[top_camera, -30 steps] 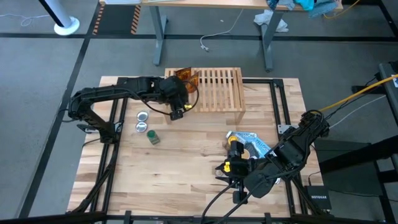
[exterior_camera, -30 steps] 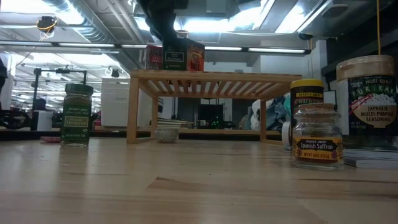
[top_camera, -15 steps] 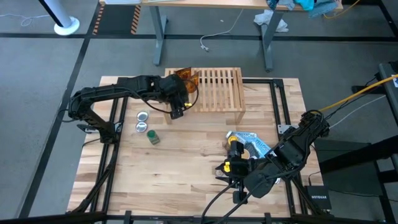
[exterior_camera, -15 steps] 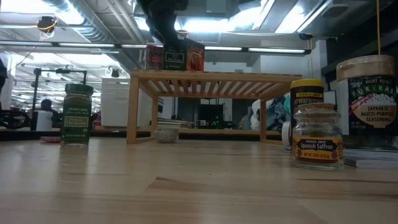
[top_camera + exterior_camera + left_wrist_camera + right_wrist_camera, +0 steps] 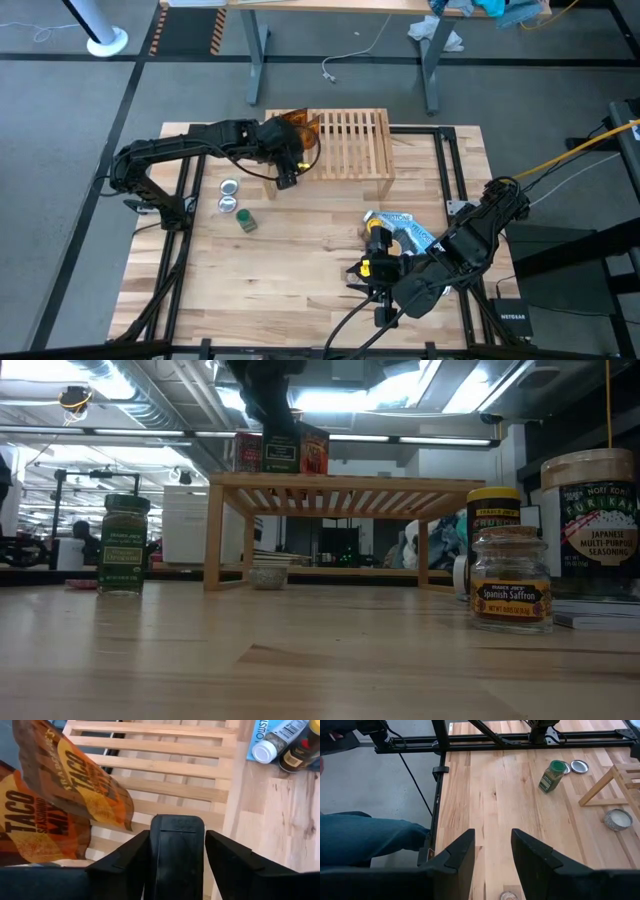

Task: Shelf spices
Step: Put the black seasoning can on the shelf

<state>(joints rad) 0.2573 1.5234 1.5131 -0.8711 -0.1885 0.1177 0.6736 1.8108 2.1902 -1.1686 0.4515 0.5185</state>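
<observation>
The shelf (image 5: 350, 145) stands at the table's far middle. Two orange packets (image 5: 75, 795) lie on its far left slats. A dark square tin (image 5: 177, 857) stands upright on the slats at the shelf's near left (image 5: 281, 455). My left gripper (image 5: 286, 178) reaches down over the tin, open, with one finger close on either side of it. A green-capped jar (image 5: 246, 221) stands on the table left of the shelf. My right gripper (image 5: 492, 837) hangs open and empty above the table's near right.
Two flat silver discs (image 5: 229, 196) lie by the green jar. A blue pouch (image 5: 405, 228) with a white-capped jar (image 5: 267, 747) lies right of the shelf. Several jars (image 5: 511, 580) stand near right. A small round dish (image 5: 618, 819) sits under the shelf. A person's leg (image 5: 365, 837) shows beyond the near edge.
</observation>
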